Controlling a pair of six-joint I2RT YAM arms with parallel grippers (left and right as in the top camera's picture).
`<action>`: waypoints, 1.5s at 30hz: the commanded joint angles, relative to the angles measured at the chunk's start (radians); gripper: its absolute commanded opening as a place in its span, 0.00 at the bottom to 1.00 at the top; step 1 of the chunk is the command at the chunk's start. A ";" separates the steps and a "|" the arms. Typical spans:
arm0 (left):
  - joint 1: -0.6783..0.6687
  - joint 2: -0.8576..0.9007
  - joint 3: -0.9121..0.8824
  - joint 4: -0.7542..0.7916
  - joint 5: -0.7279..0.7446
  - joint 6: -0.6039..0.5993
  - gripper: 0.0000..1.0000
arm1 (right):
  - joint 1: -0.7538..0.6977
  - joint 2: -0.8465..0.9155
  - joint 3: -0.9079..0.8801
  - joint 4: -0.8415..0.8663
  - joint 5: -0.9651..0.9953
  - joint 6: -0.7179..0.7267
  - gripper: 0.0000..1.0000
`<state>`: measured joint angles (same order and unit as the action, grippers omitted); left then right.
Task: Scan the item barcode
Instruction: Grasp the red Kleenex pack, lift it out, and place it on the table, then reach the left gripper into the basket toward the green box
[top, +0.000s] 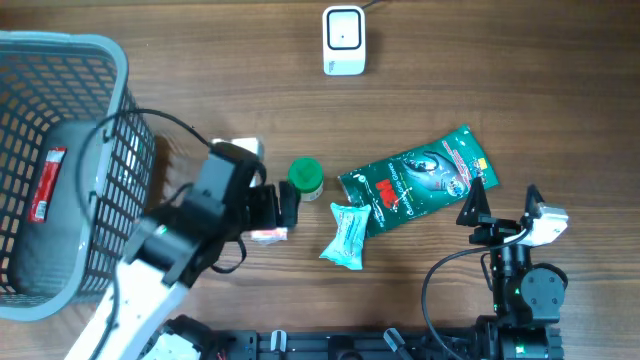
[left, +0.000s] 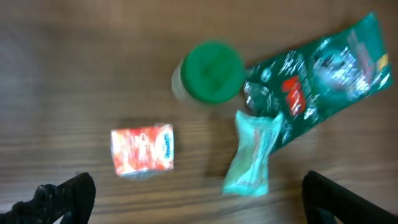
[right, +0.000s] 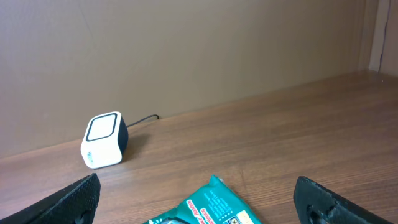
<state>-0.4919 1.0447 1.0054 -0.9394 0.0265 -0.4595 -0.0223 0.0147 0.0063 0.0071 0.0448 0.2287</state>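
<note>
Overhead first: see the left end effector (top: 288, 205) with its fingers spread wide and gripping nothing, over the middle of the worktop (top: 500, 80). Find the small red box (top: 268, 234) lying free on the wood just beside it, toward the near edge. Note a green-lidded jar (top: 305, 177) just right of that, then a teal packet (top: 347, 235) and a large green pouch (top: 420, 180), with the packet's top touching the pouch's lower end. Spot the white scanner (top: 343, 40) at the far edge, well apart from every item, and a grey basket (top: 60, 40) at the left edge holding a small red packet. See the right end effector (top: 502, 205) spread too and empty, beside the pouch's right end, toward the near-right corner. From the left wrist, look down between two parted dark fingertips (left: 62, 196) at the red box (left: 143, 149), blurred, with jar (left: 211, 71), packet (left: 252, 155) and pouch (left: 323, 68) beyond. From the right wrist, see parted fingertips (right: 68, 202) framing the pouch's end (right: 211, 208) and the scanner (right: 104, 148) farther off, its cable (right: 146, 118) trailing behind.
</note>
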 joint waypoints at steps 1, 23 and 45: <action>-0.001 -0.099 0.125 0.015 -0.172 -0.019 1.00 | 0.005 -0.007 -0.001 0.003 -0.008 -0.016 1.00; 0.525 -0.154 0.204 0.407 -0.765 -0.100 1.00 | 0.005 -0.007 -0.001 0.003 -0.008 -0.017 1.00; 1.134 0.402 0.212 0.365 0.083 0.093 1.00 | 0.005 -0.007 -0.001 0.003 -0.008 -0.017 1.00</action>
<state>0.6369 1.4166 1.2030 -0.5663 0.1810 -0.4427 -0.0223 0.0147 0.0063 0.0067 0.0448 0.2287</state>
